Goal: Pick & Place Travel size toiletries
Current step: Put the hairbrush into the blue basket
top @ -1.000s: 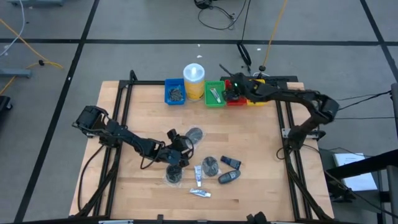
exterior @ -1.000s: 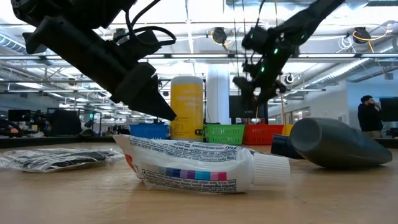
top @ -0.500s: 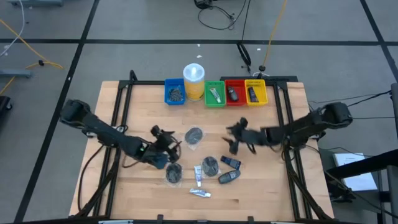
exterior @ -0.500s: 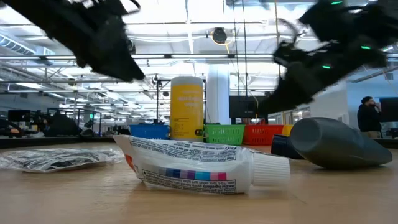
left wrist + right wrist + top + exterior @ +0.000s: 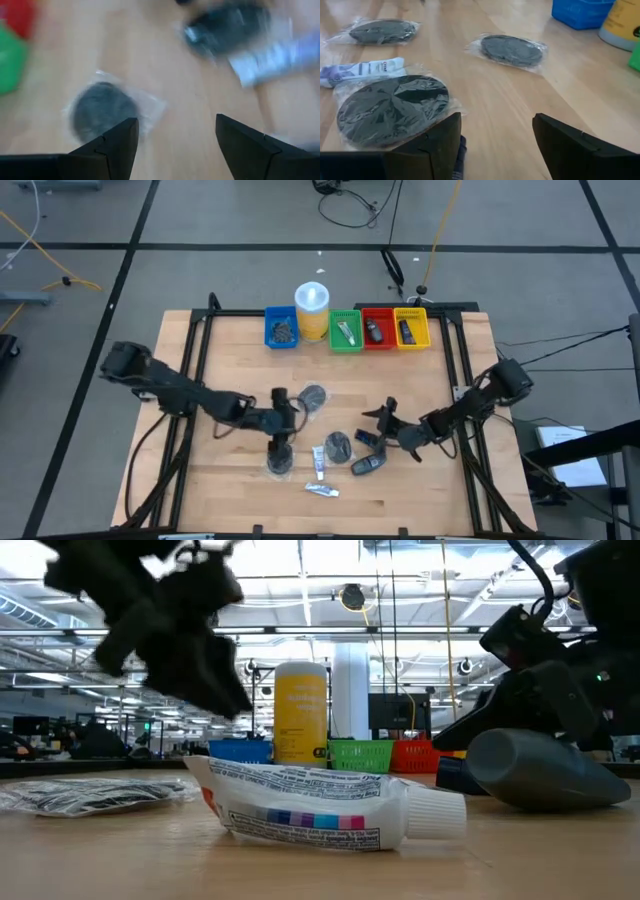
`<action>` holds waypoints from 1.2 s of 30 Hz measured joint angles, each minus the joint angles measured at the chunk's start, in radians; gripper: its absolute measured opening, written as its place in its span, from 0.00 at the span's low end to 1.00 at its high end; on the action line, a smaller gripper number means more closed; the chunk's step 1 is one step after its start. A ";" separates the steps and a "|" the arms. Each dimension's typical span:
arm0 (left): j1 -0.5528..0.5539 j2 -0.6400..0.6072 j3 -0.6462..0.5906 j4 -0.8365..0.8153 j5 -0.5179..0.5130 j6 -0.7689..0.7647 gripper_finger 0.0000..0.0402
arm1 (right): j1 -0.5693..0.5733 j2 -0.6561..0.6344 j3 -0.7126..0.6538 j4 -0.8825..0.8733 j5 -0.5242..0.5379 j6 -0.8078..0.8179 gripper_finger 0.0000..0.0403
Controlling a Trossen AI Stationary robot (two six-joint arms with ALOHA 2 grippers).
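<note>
A pale wooden table (image 5: 420, 490) is carrying the toiletries, clustered toward six o'clock. One wrapped grey disc (image 5: 339, 445) is lying at the centre, a second disc (image 5: 313, 396) at its eleven o'clock, a third (image 5: 278, 462) half hidden under the left gripper (image 5: 279, 448), whose fingers are standing spread and empty. The right gripper (image 5: 384, 423), also spread, is hovering over a dark container (image 5: 372, 441). A white tube (image 5: 320, 804) is blocking the low view. Bins (image 5: 346, 328) are lining twelve o'clock.
</note>
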 joint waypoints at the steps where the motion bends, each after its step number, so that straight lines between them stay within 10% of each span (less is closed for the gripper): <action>1: 0.004 0.036 -0.001 0.023 0.018 0.056 0.64 | -0.001 0.012 0.000 0.021 0.000 -0.005 0.59; 8: 0.049 0.221 -0.001 0.255 -0.001 0.296 0.64 | -0.019 0.026 0.000 0.051 -0.002 -0.029 0.59; 18: 0.185 0.284 0.002 0.292 0.054 0.187 0.62 | -0.020 0.026 0.000 0.057 -0.001 -0.026 0.59; 30: 0.248 0.280 0.001 0.256 0.084 0.130 0.11 | -0.020 0.026 0.000 0.057 -0.002 -0.026 0.59; 36: 0.187 0.177 0.001 0.148 -0.116 0.073 0.02 | -0.020 0.026 0.000 0.056 -0.003 -0.025 0.59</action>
